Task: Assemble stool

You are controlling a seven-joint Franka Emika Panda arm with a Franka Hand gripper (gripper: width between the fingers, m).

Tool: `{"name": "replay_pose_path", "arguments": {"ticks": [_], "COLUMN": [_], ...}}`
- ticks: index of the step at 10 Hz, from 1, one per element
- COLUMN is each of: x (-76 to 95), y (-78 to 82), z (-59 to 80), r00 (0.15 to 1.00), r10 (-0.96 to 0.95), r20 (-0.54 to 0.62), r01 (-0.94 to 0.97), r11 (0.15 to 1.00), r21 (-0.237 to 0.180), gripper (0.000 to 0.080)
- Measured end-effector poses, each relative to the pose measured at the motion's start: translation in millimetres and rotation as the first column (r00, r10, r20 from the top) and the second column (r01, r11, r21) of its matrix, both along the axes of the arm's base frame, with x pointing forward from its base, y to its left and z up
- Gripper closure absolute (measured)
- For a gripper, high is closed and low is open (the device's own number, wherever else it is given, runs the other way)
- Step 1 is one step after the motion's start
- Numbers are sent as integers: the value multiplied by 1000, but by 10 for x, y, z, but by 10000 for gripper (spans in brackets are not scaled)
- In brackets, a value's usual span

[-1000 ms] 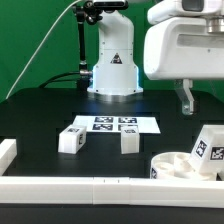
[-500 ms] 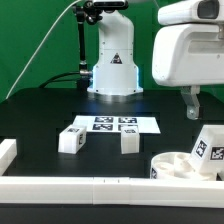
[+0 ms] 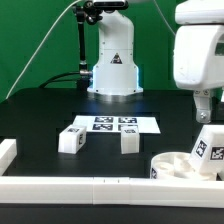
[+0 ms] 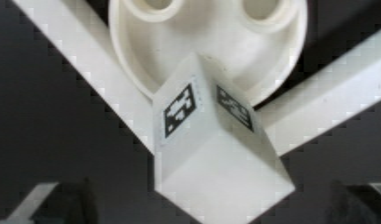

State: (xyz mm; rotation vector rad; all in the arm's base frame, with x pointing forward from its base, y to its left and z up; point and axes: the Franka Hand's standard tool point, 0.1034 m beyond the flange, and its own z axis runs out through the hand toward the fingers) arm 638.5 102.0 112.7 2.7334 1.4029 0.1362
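Note:
The round white seat [image 3: 178, 166] lies at the exterior view's right, inside the corner of the white rails; in the wrist view [image 4: 201, 38] its holes show. A tagged white leg [image 3: 207, 144] stands tilted at the seat's edge, and also shows in the wrist view [image 4: 215, 150]. Two more tagged legs [image 3: 70, 139] [image 3: 128, 141] stand on the black table near the marker board. My gripper [image 3: 203, 106] hangs just above the tilted leg. In the wrist view the gripper [image 4: 205, 206] is open, its dark fingers [image 4: 34, 204] wide on either side of the leg, not touching it.
The marker board [image 3: 112, 124] lies mid-table. A long white rail [image 3: 90, 186] runs along the front, with a white block [image 3: 6, 151] at its left end. The robot base [image 3: 112, 62] stands at the back, beside a black pole [image 3: 81, 50].
My gripper has moved toward the exterior view's right and slightly down, ending over the tilted leg by the seat. The parts have not moved.

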Motion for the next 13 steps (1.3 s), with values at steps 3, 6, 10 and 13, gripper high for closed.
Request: {"name": "replay_pose_path", "arguments": {"ticks": [3, 6, 10, 13], "x": [16, 25, 20, 22], "y": [-27, 28, -20, -75], "z": [-14, -105, -243, -253], "r00": [966, 820, 698, 705], "r10": [257, 571, 708, 701], "r20": [2, -47, -105, -107], "r01": [-256, -572, -716, -709], "r11": [966, 812, 686, 694], "r21": [-42, -113, -129, -128], "gripper": [151, 151, 151, 279]}}
